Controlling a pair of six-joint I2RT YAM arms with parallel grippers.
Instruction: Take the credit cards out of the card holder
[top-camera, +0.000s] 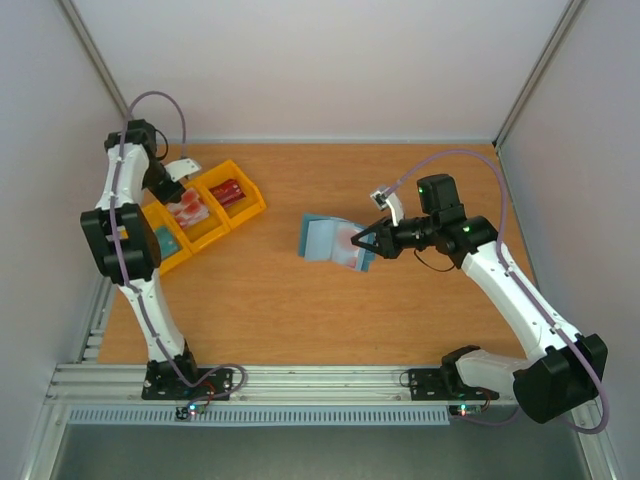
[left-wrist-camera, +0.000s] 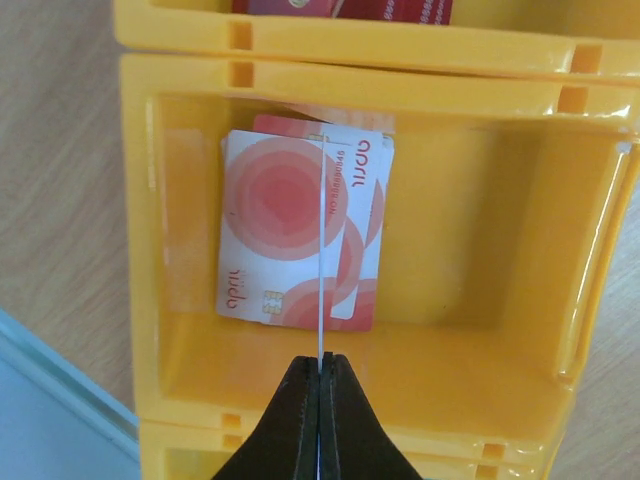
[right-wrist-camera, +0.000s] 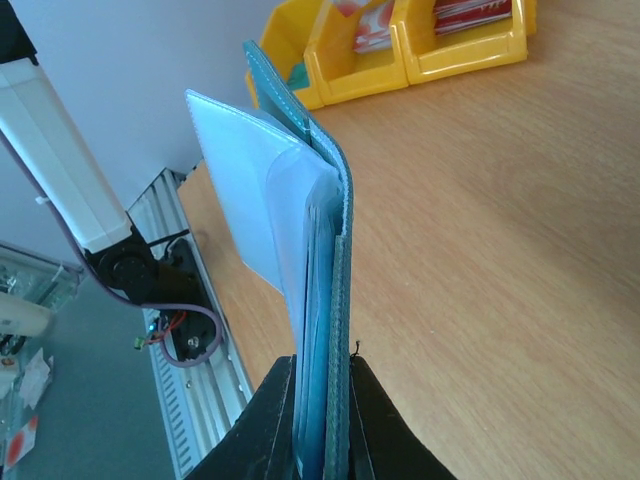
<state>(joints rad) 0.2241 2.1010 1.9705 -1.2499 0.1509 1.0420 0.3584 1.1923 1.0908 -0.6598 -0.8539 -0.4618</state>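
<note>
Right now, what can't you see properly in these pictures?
- Left wrist view: the card in the left fingers shows only its edge; its face is hidden.
- Right wrist view: the card holder is edge-on, so any cards inside are hidden.
- Top view: the left arm partly covers the yellow tray's near compartment.

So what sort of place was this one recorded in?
Probably an enclosed lab test cell rather than a home or shop: plain white walls box in a bare wooden tabletop, with an aluminium mounting rail along its near edge.
</note>
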